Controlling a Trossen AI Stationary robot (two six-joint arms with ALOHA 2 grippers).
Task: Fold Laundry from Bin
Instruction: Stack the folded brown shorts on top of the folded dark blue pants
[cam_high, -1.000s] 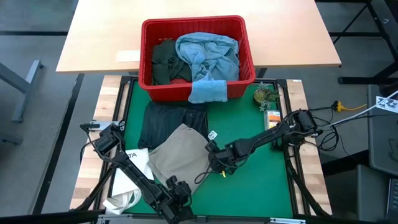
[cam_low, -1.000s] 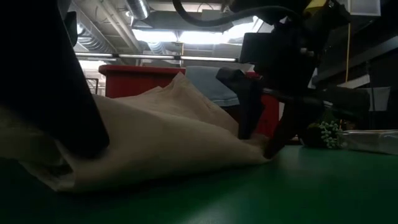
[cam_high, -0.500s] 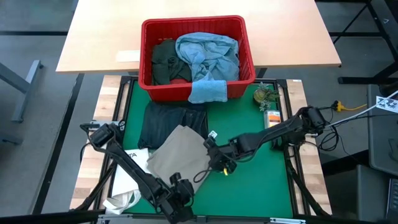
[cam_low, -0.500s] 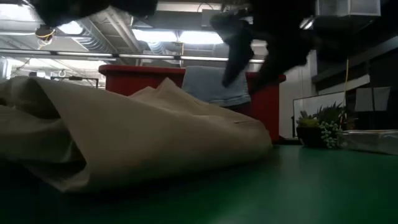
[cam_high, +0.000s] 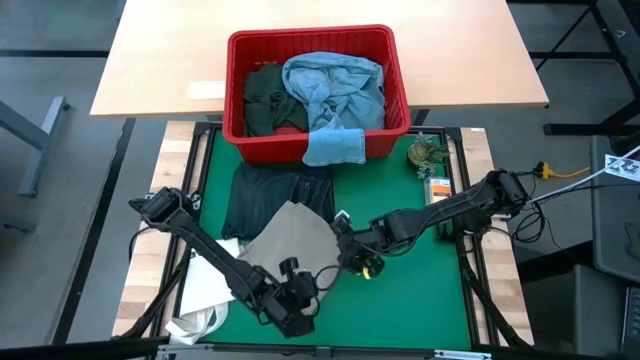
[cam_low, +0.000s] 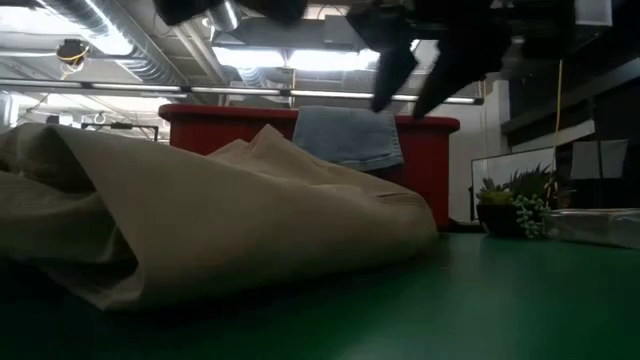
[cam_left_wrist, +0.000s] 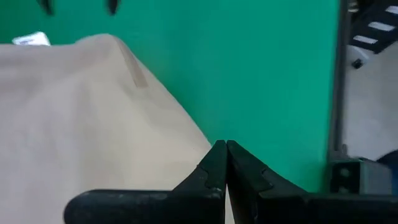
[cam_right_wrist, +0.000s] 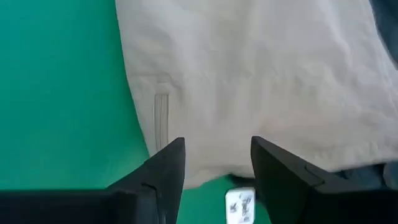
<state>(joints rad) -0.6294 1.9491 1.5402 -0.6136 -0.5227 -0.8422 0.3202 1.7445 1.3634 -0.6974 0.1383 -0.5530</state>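
Observation:
The khaki trousers (cam_high: 285, 245) lie folded on the green mat, their far edge over the dark navy jeans (cam_high: 272, 195). My left gripper (cam_high: 312, 290) hovers shut above the trousers' near right corner (cam_left_wrist: 186, 134), touching nothing. My right gripper (cam_high: 342, 250) hangs open above their right edge (cam_right_wrist: 186, 106), nothing between its fingers. The red bin (cam_high: 318, 92) stands at the far edge, holding light blue jeans (cam_high: 335, 90) and a dark green piece (cam_high: 265, 100). A small light blue cloth (cam_high: 333, 146) hangs over the bin's near rim.
A white tote bag (cam_high: 200, 290) lies at the mat's near left, partly under the left arm. A small potted plant (cam_high: 425, 152) and a small box (cam_high: 437, 188) stand at the far right. The mat's right half (cam_high: 420, 290) is bare green.
Both grippers have risen off the khaki trousers. The left one also went a little toward the table's right and far side, still shut; the right one stayed open. The trousers lie where they were, no longer pressed down at the near side.

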